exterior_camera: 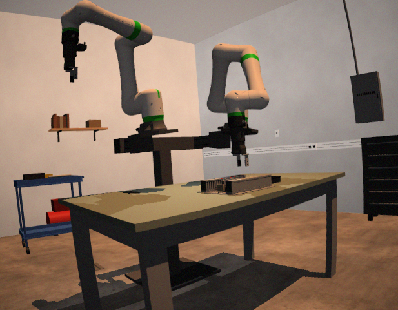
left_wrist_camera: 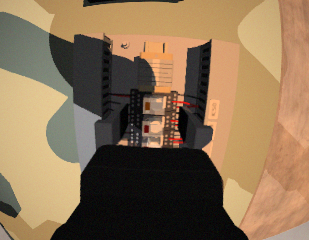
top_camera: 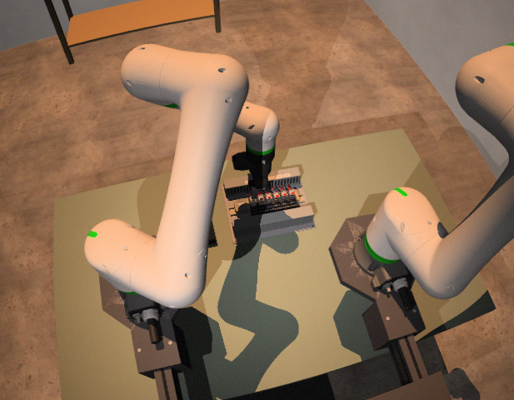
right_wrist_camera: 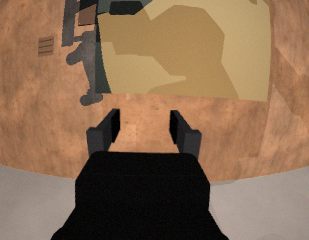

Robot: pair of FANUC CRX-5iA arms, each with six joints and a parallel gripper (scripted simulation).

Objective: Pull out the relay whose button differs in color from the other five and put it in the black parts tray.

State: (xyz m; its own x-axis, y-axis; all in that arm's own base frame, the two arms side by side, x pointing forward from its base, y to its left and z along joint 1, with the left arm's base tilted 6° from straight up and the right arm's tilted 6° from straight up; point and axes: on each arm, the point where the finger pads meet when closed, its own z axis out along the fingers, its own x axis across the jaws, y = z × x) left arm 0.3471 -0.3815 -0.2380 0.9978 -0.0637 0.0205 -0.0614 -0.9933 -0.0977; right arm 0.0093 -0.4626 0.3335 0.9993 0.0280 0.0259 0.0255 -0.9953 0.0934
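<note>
The relay panel [top_camera: 286, 222] [exterior_camera: 249, 185] [left_wrist_camera: 224, 65] lies flat on the table. In its row, the end relay [left_wrist_camera: 156, 104] beside the terminal block has an orange-brown button; the neighbouring relay [left_wrist_camera: 154, 125] has a red one. Further red buttons show in the top view. No relay visibly stands raised or leaning, though some are partly hidden. My left gripper [exterior_camera: 242, 161] [left_wrist_camera: 153, 115] is open above the panel, its fingers on either side of the row near the red-button neighbour. The black parts tray [exterior_camera: 275, 179] [left_wrist_camera: 134, 2] lies beyond the terminal-block end. My right gripper [exterior_camera: 73, 75] [right_wrist_camera: 144, 119] is open and empty, high up.
Two grey wiring ducts [left_wrist_camera: 92, 75] [left_wrist_camera: 198, 67] stand along both sides of the relay row, with red and dark wires between. The terminal block [left_wrist_camera: 156, 70] sits at the row's end. In the top view my left arm [top_camera: 187, 172] hides most of the tray.
</note>
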